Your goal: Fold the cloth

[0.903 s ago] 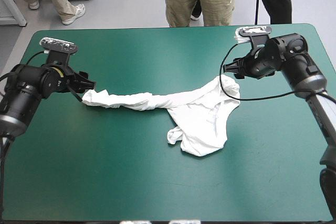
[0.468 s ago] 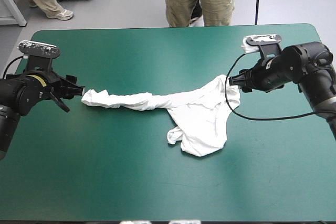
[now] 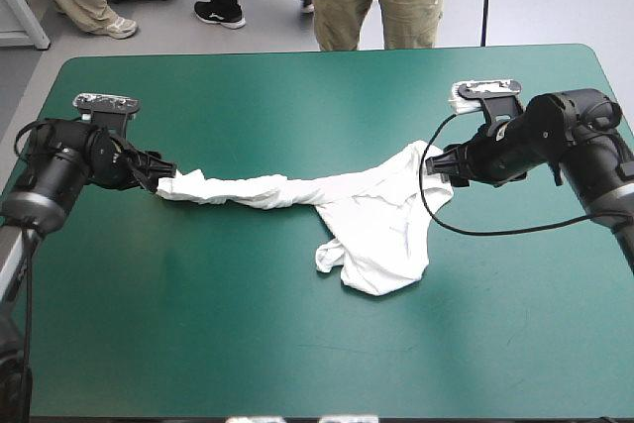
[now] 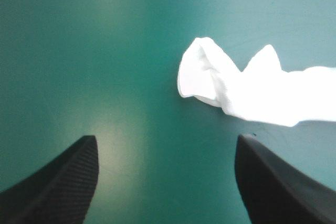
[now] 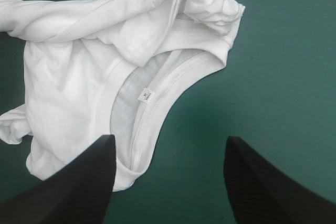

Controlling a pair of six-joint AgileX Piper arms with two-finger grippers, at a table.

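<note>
The T-shirt [image 3: 369, 213] lies twisted across the middle of the table [image 3: 297, 344]. My left end effector [image 4: 167, 137] and right end effector [image 5: 169, 137], both spread, sit nearer its ends than just before.

Neck tag [image 5: 145, 95] inside T-shirt [image 5: 68, 77], print too small to read
</note>
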